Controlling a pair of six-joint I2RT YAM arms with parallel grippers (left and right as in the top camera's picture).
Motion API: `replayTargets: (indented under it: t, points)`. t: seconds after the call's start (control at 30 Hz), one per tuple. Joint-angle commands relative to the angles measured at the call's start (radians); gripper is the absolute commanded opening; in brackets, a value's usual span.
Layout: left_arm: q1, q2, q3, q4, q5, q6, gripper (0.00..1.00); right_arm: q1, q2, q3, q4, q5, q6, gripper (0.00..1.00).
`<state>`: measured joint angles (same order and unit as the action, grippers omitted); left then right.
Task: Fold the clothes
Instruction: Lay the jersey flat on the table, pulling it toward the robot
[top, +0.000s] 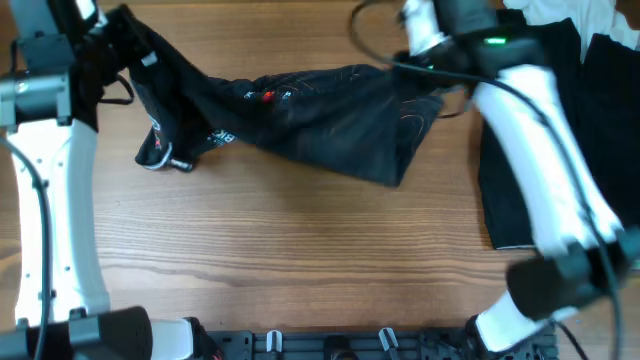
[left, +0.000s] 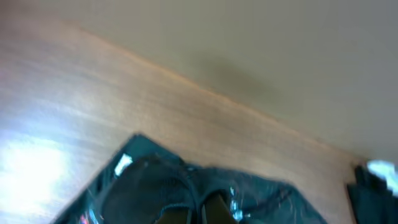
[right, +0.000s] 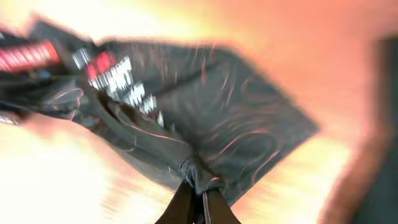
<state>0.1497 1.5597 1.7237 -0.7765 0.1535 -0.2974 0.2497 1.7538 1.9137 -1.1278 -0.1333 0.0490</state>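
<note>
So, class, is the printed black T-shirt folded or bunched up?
Bunched, not folded: the T-shirt stretches crumpled between the left gripper and right gripper, which pinch its ends.

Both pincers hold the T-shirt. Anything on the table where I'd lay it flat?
Nothing visible: the table in front of the T-shirt is bare wood. A second black garment lies off to the right, partly under the right arm.

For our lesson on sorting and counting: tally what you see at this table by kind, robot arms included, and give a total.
Robot arms: 2 (left arm, right arm)
Printed black T-shirt: 1
Plain black cloth pile: 1
White cloth: 1
Total: 5
</note>
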Motion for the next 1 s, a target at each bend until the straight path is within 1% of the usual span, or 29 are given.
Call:
replayTargets:
  t: [0.0,0.13,0.23,0.33,0.4,0.5,0.6,0.67,0.73,0.8,0.83,0.87,0.93,0.97]
  points:
    - [0.081,-0.154,0.023,0.04,-0.02,-0.011,0.04,-0.034,-0.159,0.114,-0.023,0.074,0.01,0.04]
    - [0.135,-0.275,0.053,0.045,-0.016,-0.024,0.04,-0.051,-0.309,0.191,-0.017,0.203,0.01,0.04]
    - [0.151,-0.397,0.053,0.067,-0.017,-0.024,0.04,-0.051,-0.411,0.239,0.026,0.331,0.01,0.04]
    - [0.151,-0.422,0.053,0.07,-0.016,-0.024,0.04,-0.051,-0.437,0.239,0.052,0.391,0.002,0.04]
    - [0.15,-0.397,0.053,0.063,0.0,-0.024,0.04,-0.051,-0.406,0.239,0.045,0.391,-0.009,0.04]
    - [0.149,-0.303,0.053,0.063,0.095,-0.024,0.04,-0.051,-0.287,0.239,0.041,0.391,-0.026,0.04]
    - [0.112,-0.11,0.053,0.079,0.116,-0.022,0.04,-0.061,-0.079,0.239,0.15,0.383,-0.019,0.04]
    - [0.088,-0.019,0.053,0.126,0.116,-0.003,0.04,-0.073,0.014,0.239,0.243,0.368,-0.019,0.04]
    - [0.056,0.108,0.053,0.267,0.111,0.029,0.04,-0.091,0.107,0.239,0.392,0.302,-0.019,0.04]
    - [0.043,0.161,0.053,0.401,0.111,0.02,0.04,-0.101,0.126,0.239,0.49,0.266,-0.014,0.04]
    - [0.042,0.168,0.053,0.47,0.111,-0.013,0.04,-0.107,0.125,0.242,0.56,0.267,-0.001,0.04]
    - [0.043,0.167,0.06,0.569,0.112,-0.072,0.04,-0.116,0.12,0.267,0.613,0.267,0.015,0.04]
    - [0.045,0.166,0.121,0.64,0.112,-0.13,0.04,-0.138,0.116,0.36,0.646,0.267,0.052,0.04]
    - [0.045,0.166,0.166,0.649,0.112,-0.13,0.04,-0.148,0.116,0.408,0.645,0.267,0.059,0.04]
